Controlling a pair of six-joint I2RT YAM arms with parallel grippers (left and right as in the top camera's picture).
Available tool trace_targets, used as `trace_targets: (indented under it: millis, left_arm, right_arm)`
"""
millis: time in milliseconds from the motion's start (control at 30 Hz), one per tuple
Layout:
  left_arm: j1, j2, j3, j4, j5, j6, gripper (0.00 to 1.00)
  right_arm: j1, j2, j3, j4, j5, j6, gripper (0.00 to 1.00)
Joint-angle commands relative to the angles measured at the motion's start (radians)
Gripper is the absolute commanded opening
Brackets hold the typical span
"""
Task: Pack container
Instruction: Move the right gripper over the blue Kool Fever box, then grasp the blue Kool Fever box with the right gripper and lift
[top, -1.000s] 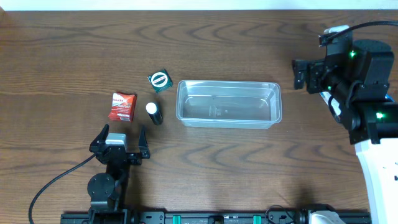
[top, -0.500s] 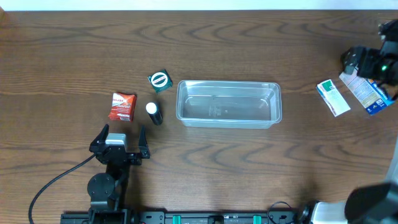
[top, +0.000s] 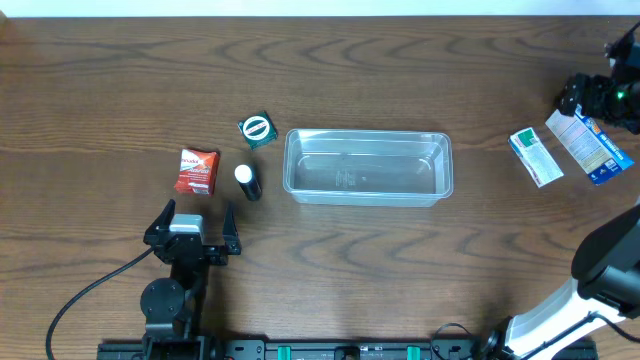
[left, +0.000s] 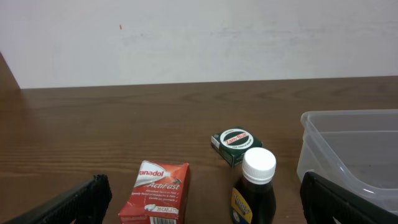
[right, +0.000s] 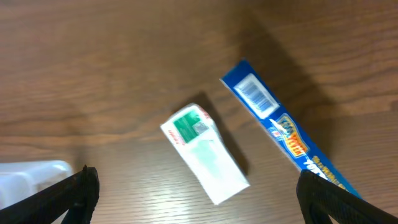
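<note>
Noted left gripper (left: 205, 183) spread wide, empty; red packet (left: 154, 193), bottle (left: 256, 186), green box (left: 235, 144) just ahead, container (left: 339, 155) ahead-right. Noted right gripper (right: 196, 180) likewise parted above white-green box (right: 205, 155).

Robotics lab bench: wood-grain table (top: 400, 270), bare white wall (left: 199, 37), black mounting rail (top: 330, 351), trailing cable (top: 78, 302).

Overhead: fixed high, looking straight down, far enough to take in the whole wooden table (top: 330, 280).

Left wrist: set low near the tabletop, facing level toward the white wall (left: 199, 37). Close on the Panadol box (left: 155, 193), green box (left: 235, 146), white-capped bottle (left: 255, 186) and one end of the container (left: 354, 155). All shared with overhead.

Right wrist: aimed steeply down, close on the green-and-white box (right: 205, 155) and blue box (right: 283, 134). Both shared with overhead's right edge.
</note>
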Motion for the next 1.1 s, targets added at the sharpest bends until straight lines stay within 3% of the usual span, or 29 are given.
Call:
trace_targets:
  millis: [0, 233, 667, 867, 1067]
  left_arm:
    - [0.004, 0.000, -0.015, -0.037, 0.022, 0.006, 0.98]
    - [0.004, 0.000, -0.015, -0.037, 0.022, 0.006, 0.98]
    - [0.004, 0.000, -0.015, -0.037, 0.022, 0.006, 0.98]
    - [0.004, 0.000, -0.015, -0.037, 0.022, 0.006, 0.98]
    - [0.004, 0.000, -0.015, -0.037, 0.022, 0.006, 0.98]
  right_arm:
    - [-0.027, 0.008, 0.019, 0.016, 0.025, -0.071, 0.99]
    - [-0.036, 0.053, 0.018, 0.047, 0.064, -0.216, 0.99]
    - [-0.049, 0.155, 0.018, 0.057, 0.129, -0.259, 0.99]
    - [-0.073, 0.182, 0.018, 0.049, 0.129, -0.270, 0.89]
    - [-0.091, 0.203, 0.013, 0.040, 0.129, -0.269, 0.72]
